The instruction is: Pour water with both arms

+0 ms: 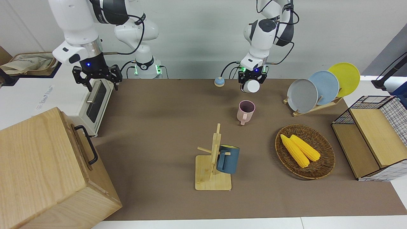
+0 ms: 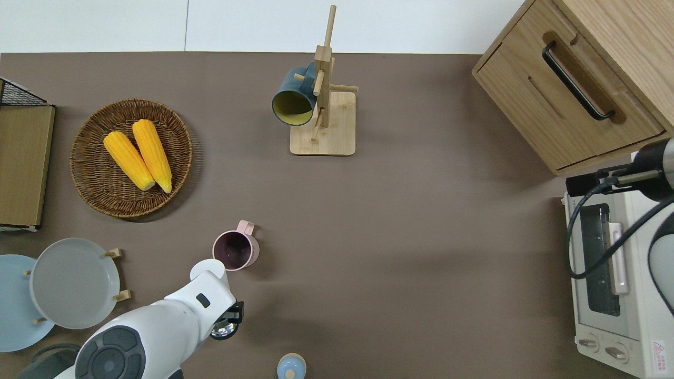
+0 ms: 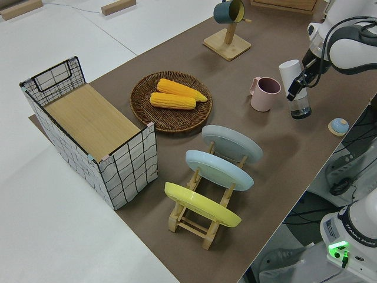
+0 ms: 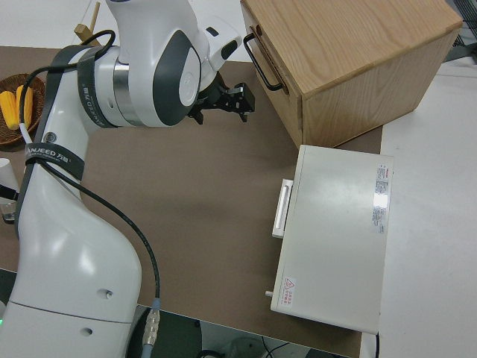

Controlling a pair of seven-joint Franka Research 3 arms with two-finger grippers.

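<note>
My left gripper (image 1: pixel 252 83) is shut on a white-topped clear bottle, held in the air over the brown mat right beside a pink mug (image 1: pixel 245 110). Overhead, the bottle sits just off the rim of the pink mug (image 2: pixel 235 251), toward the plate rack. The left side view shows the bottle roughly upright next to the pink mug (image 3: pixel 264 93), which stands upright on the mat. No water is visible. My right gripper (image 1: pixel 98 82) hangs open with nothing in it over the toaster oven's door edge, also seen as the right gripper (image 4: pixel 223 101).
A mug tree (image 2: pixel 322 108) carries a blue mug (image 2: pixel 293 101) at the table's far edge. A wicker basket (image 2: pixel 87 173) holds two corn cobs. A plate rack (image 1: pixel 321 86), wire basket (image 1: pixel 372 136), wooden cabinet (image 1: pixel 41 171), toaster oven (image 2: pixel 605 273) and small blue knob (image 1: pixel 219 81) ring the mat.
</note>
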